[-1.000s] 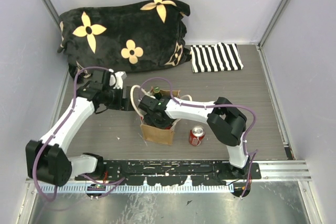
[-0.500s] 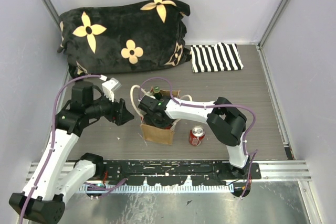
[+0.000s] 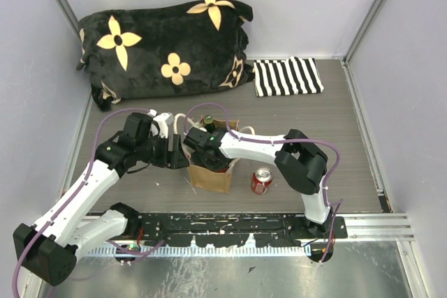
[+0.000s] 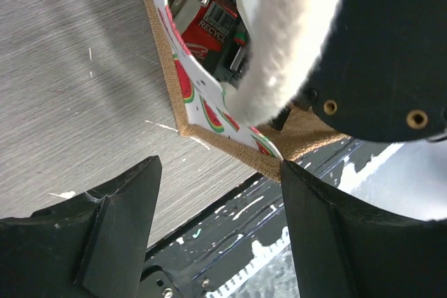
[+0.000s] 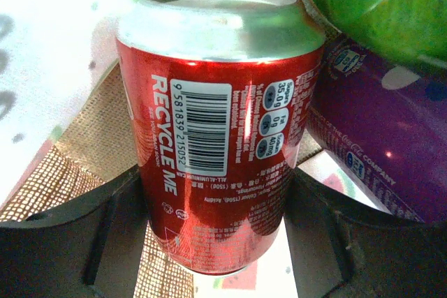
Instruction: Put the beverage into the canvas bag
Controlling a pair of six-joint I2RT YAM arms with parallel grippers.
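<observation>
The tan canvas bag stands upright at the table's near middle, with cream handles. My right gripper reaches down into its mouth. In the right wrist view it is shut on a red soda can, with burlap and watermelon lining around it. My left gripper is open at the bag's left side. In the left wrist view it is empty, with the bag's burlap edge touching one fingertip. A cream handle crosses above, and the red can shows inside.
A second red can stands on the table right of the bag. Inside the bag are a purple can and something green. A black flowered cushion and a striped cloth lie at the back.
My left arm pulled back to the left, then came in again, and its gripper now sits against the bag's left side. The right arm stayed in the bag.
</observation>
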